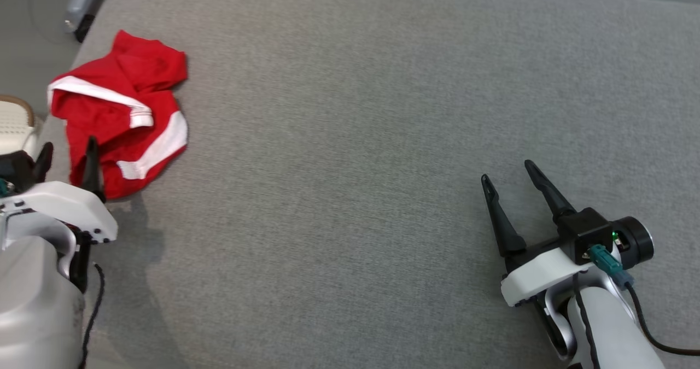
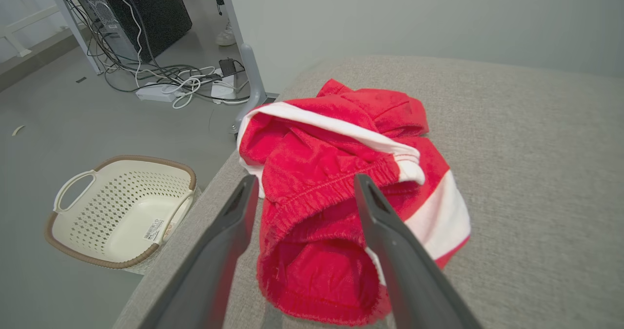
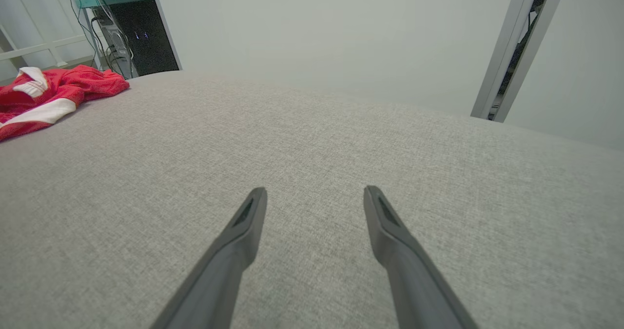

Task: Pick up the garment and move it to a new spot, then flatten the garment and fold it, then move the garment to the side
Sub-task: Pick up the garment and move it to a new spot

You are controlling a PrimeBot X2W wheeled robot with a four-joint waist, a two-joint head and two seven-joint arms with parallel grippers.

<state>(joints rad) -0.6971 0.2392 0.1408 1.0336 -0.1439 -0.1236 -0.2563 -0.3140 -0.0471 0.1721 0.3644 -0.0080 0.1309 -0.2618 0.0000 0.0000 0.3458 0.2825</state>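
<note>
Partly hiding the crumpled garment, the left claw gapes empty, as does the right claw.

A: Place type?
B: Lab or office test room, not a home. Black computer tower, loose cables and a power strip on bare grey floor.
A: Anything else?
B: Plain pale wall, metal frame post, big grey fabric-covered work surface.
</note>
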